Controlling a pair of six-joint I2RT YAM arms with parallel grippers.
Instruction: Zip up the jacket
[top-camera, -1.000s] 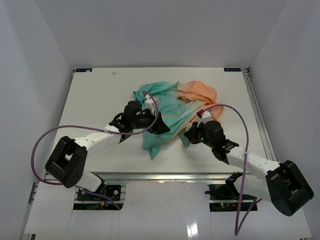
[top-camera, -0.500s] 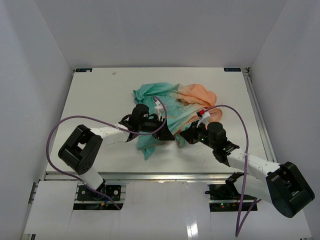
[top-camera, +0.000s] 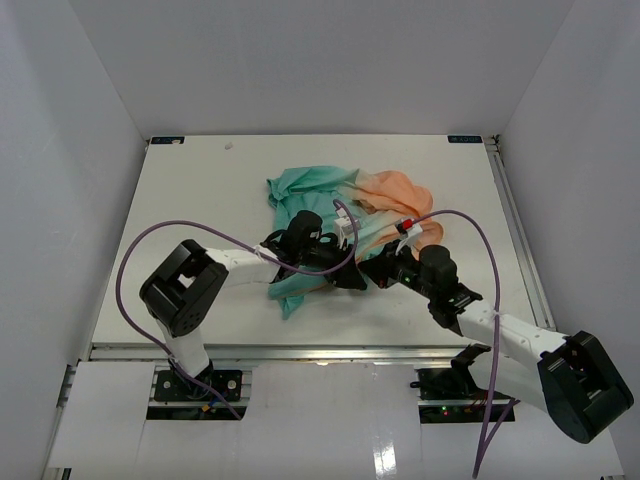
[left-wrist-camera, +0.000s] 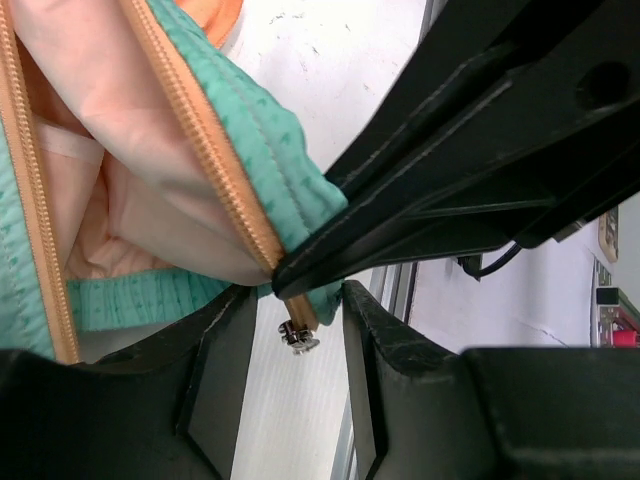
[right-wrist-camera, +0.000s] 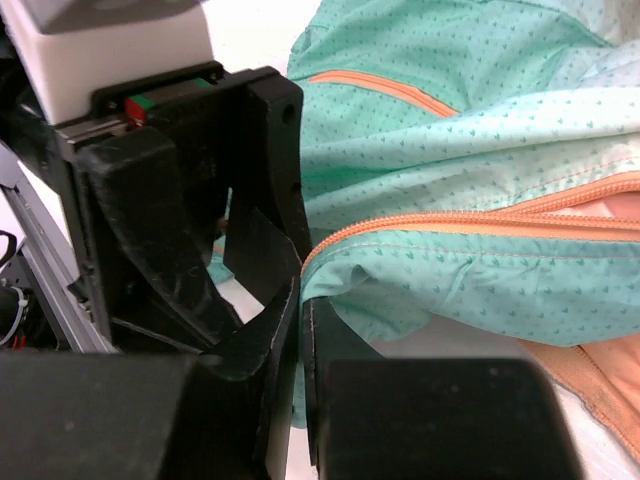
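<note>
Left wrist view: the left claw (left-wrist-camera: 295, 318) stands spread around the zipper pull (left-wrist-camera: 298, 336) (not touching it), and above, the right claw (right-wrist-camera: 302, 298), pressed together, pinches the teal hem of the jacket (right-wrist-camera: 450, 100). Beyond, the garment lies crumpled on the worktop (top-camera: 200, 190), unzipped; catching the pull seems the step in hand, so next the left claw should close on it.

The jacket (top-camera: 375, 195) lies crumpled near the middle of the worktop (top-camera: 200, 200), teal-green on the left and fading to peach-orange on the right. The cloth is thin, with small dots and a pale peach lining. Its orange zipper (left-wrist-camera: 225, 170) is open, and the metal slider (left-wrist-camera: 298, 335) hangs at the teal hem end.
</note>
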